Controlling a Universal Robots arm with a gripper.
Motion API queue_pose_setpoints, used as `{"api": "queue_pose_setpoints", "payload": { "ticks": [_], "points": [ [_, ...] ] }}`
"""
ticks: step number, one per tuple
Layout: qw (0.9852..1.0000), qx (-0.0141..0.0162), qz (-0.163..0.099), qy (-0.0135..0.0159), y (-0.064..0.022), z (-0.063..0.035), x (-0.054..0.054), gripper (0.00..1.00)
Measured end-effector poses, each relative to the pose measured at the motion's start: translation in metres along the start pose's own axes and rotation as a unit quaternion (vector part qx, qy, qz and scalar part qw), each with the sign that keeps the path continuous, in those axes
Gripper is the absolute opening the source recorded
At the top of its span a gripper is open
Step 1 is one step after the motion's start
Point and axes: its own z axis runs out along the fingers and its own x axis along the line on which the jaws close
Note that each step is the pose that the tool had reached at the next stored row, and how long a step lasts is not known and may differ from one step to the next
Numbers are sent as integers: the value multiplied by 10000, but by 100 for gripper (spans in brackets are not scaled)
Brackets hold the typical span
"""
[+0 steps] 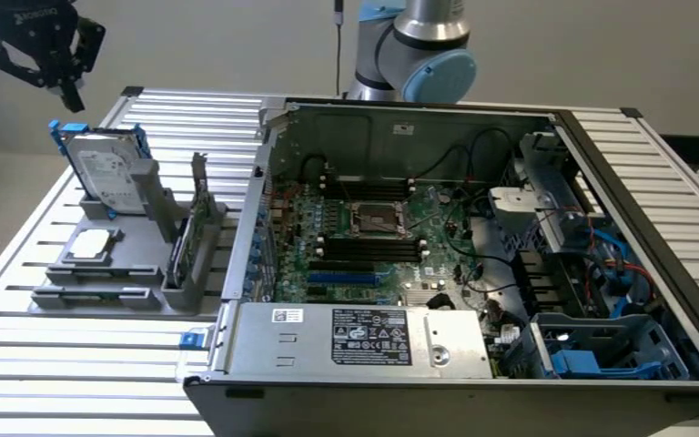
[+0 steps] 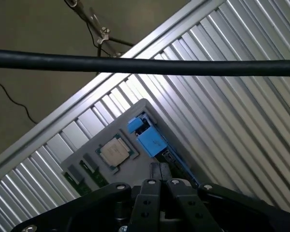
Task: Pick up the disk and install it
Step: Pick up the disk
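Above the far corner of the desk on the exterior view's left, I see the black gripper hanging in the air, well apart from everything on the desk. It is closed.

Below it, the slatted aluminium desk carries a grey plastic fixture near the edge on the exterior view's left. The rectangular silver hard disk in its blue plastic carrier stands upright on edge at the far end of that fixture, with its white label facing the exterior camera. Nothing grips it. On my wrist feed the gripper looks down on the disk, which shows edge-on as a blue block at the fixture.

A small square silver processor chip lies flat in a recess of the fixture, on the near side of the disk, and I also see it on the wrist feed. A thin green circuit card stands on edge in a slot on the fixture's side nearest the case.

An open black computer case takes up the middle of the desk, just beside the fixture. It holds a green motherboard, a silver power supply box along its near wall, and a blue drive cage in its near corner on the exterior view's right. The grey and blue robot arm rises at the desk's far edge. A black cable crosses the wrist feed.
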Motion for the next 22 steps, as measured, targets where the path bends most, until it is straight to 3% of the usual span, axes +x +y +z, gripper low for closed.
{"api": "queue_pose_setpoints", "payload": {
  "ticks": [9,22],
  "points": [
    [9985,28,-543,-3,24,43,-1,11],
    [9926,52,-1213,3,62,57,-15,11]
  ]
}}
